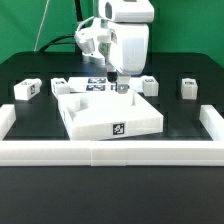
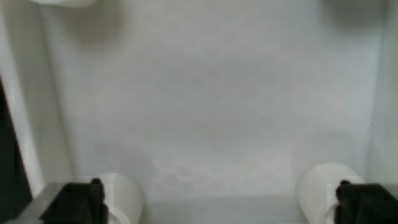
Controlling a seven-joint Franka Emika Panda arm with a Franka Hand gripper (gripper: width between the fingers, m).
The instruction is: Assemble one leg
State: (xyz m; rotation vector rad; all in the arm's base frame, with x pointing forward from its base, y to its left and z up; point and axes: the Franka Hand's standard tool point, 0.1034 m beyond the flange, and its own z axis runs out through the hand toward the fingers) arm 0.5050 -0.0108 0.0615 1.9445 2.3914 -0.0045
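The large white square panel point(image 1: 100, 108) lies in the middle of the black table, with a tag on its near side. Four small white legs with tags stand around it: two at the exterior view's left point(image 1: 27, 89) point(image 1: 62, 85) and two at its right point(image 1: 150, 86) point(image 1: 188, 88). My gripper point(image 1: 122, 86) hangs low over the far part of the panel. In the wrist view the panel's flat white surface point(image 2: 205, 100) fills the picture. The gripper point(image 2: 217, 203) is open with nothing between its fingertips point(image 2: 112, 198). No leg shows in the wrist view.
The marker board point(image 1: 95, 84) lies behind the panel. A white raised rim point(image 1: 100, 152) borders the table at the front and both sides. A green backdrop stands behind.
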